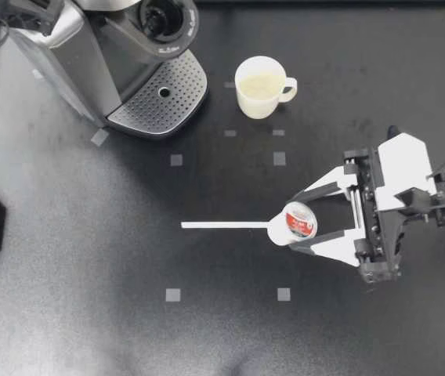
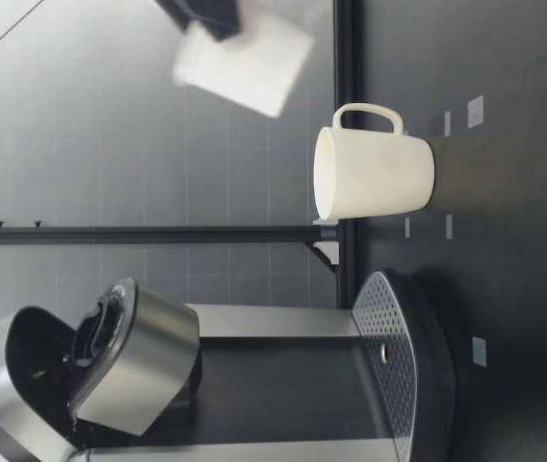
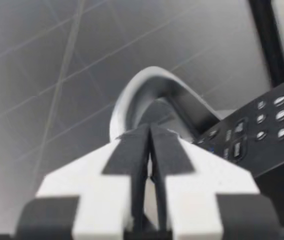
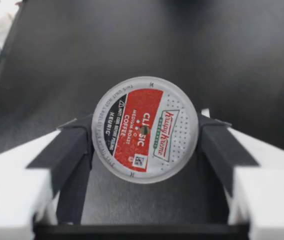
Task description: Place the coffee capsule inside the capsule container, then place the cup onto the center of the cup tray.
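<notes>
The cup [image 1: 260, 86] stands on the table [image 1: 89, 298], near the coffee machine [image 1: 105, 55], on its right; the capsule [image 1: 300, 220] is farther right, well apart from the machine, held in my right gripper [image 1: 294, 222].

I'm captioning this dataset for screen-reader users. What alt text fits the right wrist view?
My right gripper is shut on a coffee capsule, its dark fingers pressing the rim from both sides, the red, white and black printed lid facing the camera. The dark table lies beyond it.

coffee capsule [image 4: 145, 129] lid: red/white printed label, code sq | machine btns [image 3: 281, 101]: marks too blurry
</notes>
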`<state>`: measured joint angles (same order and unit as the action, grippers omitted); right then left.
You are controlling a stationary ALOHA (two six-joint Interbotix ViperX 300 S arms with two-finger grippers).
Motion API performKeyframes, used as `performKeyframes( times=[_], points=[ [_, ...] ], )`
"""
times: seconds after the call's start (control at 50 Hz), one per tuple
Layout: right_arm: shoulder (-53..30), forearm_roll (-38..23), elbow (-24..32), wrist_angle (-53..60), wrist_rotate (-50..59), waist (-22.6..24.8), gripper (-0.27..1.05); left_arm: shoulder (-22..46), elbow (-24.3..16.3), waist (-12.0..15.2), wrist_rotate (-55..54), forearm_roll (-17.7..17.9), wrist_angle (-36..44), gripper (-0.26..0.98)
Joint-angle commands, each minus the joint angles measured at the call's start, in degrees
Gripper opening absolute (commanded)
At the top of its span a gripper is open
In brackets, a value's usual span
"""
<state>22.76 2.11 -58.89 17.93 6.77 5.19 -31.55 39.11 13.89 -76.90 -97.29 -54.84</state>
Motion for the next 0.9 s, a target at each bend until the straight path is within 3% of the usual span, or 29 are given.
performKeyframes(
  times=[0.0,0.3,0.58,0.88],
  points=[
    [2.29,-0.09,0.88,0.62,-0.44,-2.11,0.61,-1.93,-0.97,0.88,-2.55,-0.35,6.5,0.11],
    [9.93,-0.26,2.55,-3.16,-7.21,-12.57,0.61,-10.46,2.55,0.88,-11.51,-0.62,21.27,0.11],
    [13.62,-0.26,8.09,-4.13,-10.9,-17.75,0.61,-16.7,7.47,0.88,-13.8,-0.62,21.62,0.11],
    [8.35,-0.53,15.38,0.09,-11.69,-20.92,0.61,-17.31,8.96,0.88,-13.97,-0.62,21.71,0.11]
  ],
)
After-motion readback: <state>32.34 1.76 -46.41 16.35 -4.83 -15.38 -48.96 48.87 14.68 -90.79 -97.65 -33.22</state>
